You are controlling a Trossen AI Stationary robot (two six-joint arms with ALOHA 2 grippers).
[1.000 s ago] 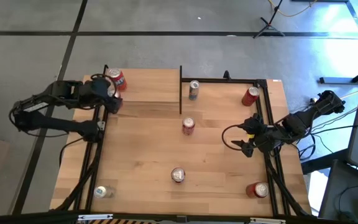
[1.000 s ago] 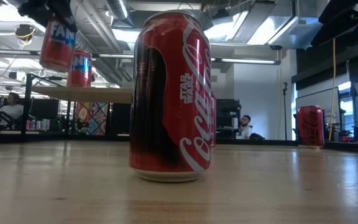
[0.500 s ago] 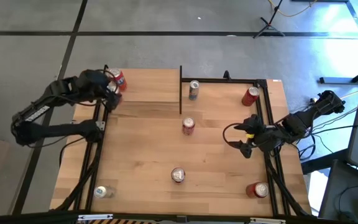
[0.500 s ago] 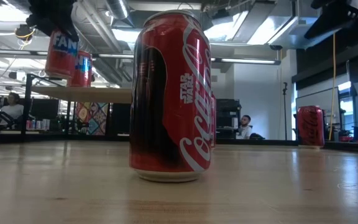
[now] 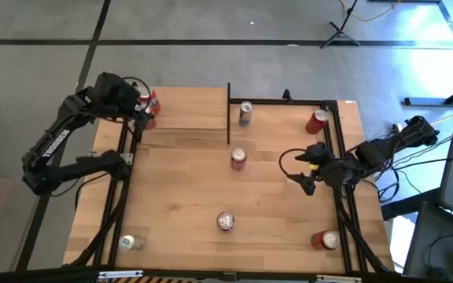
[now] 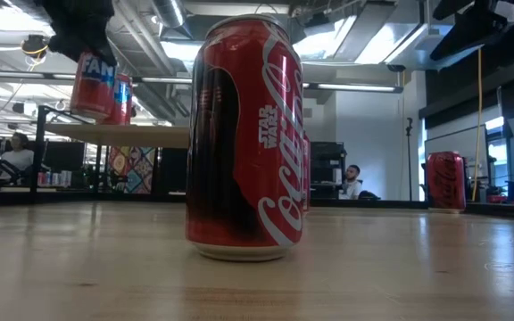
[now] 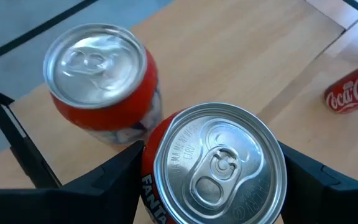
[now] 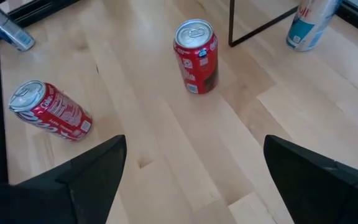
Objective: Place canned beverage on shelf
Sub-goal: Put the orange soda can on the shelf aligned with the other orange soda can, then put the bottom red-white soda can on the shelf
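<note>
Tabletop (image 5: 179,196) light wood; ceiling lights (image 6: 351,87) behind.

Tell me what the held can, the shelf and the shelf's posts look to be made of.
Held can: likely aluminium, with a shiny brushed silver lid and pull tab, red printed wall; it sits between the left gripper's fingers. Shelf: light wood board, matte, with visible grain and plank seams. Posts: thin, black and straight, probably painted metal, though the look leaves that open.
</note>
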